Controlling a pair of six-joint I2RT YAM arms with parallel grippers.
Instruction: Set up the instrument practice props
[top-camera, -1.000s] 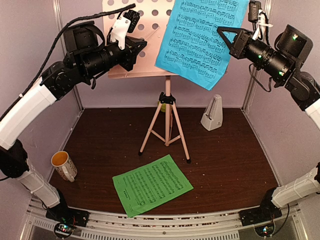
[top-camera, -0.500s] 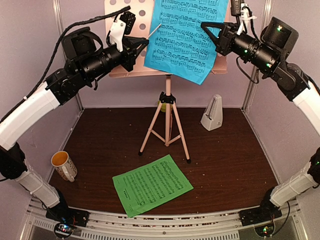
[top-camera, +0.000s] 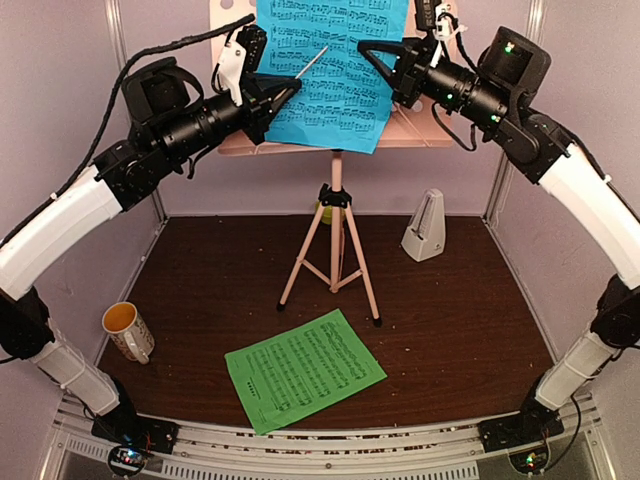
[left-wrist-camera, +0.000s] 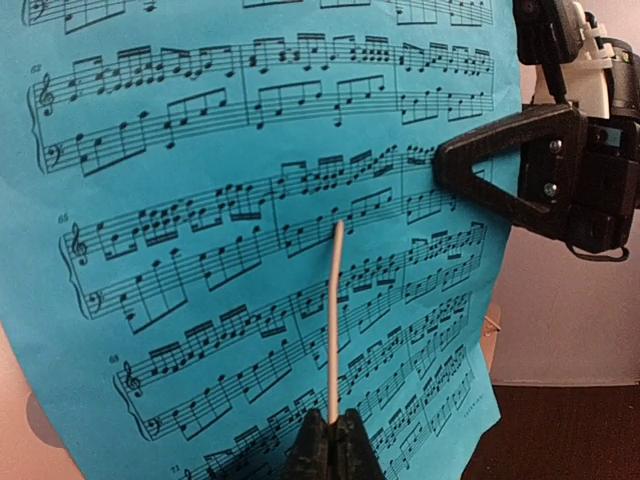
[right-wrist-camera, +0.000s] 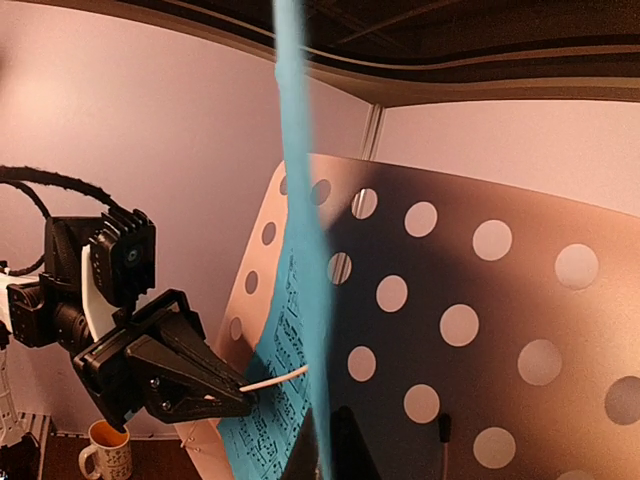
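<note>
The pink perforated music stand (top-camera: 335, 225) rises at the back on tripod legs, its desk (right-wrist-camera: 480, 300) behind the blue music sheet (top-camera: 330, 70). My right gripper (top-camera: 368, 52) is shut on that sheet's right edge (right-wrist-camera: 300, 200) and holds it hanging in front of the desk. My left gripper (left-wrist-camera: 332, 412) is shut on a thin white rod (left-wrist-camera: 335, 320) that points up across the printed face. The green music sheet (top-camera: 303, 368) lies flat near the front. The white metronome (top-camera: 425, 228) stands at the back right.
A white mug (top-camera: 128, 330) with an orange inside sits at the left edge. A small lime-green bowl (top-camera: 322, 213) peeks out behind the tripod. Pale walls close in the back and both sides. The tripod feet spread over the middle of the brown floor.
My right gripper has swung left with the blue sheet, bringing it from the stand's right side to in front of the desk. The left gripper has barely moved.
</note>
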